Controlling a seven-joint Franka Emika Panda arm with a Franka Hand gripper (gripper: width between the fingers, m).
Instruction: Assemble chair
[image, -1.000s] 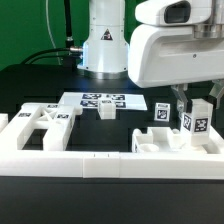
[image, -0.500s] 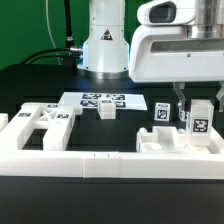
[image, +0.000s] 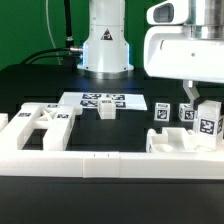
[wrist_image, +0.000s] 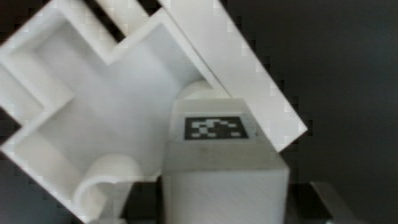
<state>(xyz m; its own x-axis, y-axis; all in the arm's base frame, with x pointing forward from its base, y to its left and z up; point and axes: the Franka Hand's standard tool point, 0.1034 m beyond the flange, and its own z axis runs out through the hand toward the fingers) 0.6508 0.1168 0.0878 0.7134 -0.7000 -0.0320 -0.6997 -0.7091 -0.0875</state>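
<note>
My gripper (image: 205, 106) hangs at the exterior view's right, shut on a blocky white chair leg (image: 208, 122) that shows a square tag. The leg stands upright in or against a flat white chair piece with openings (image: 172, 142) lying on the table; I cannot tell whether they are joined. In the wrist view the same tagged leg (wrist_image: 219, 140) fills the space between my dark fingers (wrist_image: 139, 198), with the flat piece (wrist_image: 89, 95) behind it. Another chair piece with crossed bars (image: 45, 120) lies at the left.
A long white border rail (image: 80, 162) runs along the front. The marker board (image: 100, 100) lies at the back middle, with a small white block (image: 107, 111) in front of it. Two small tagged blocks (image: 160, 112) (image: 186, 113) stand behind the flat piece. The robot base (image: 105, 45) rises at the back.
My gripper and the leg have slid toward the exterior view's right. The flat piece under the leg has shifted right with them. One more small tagged block has come into sight behind.
</note>
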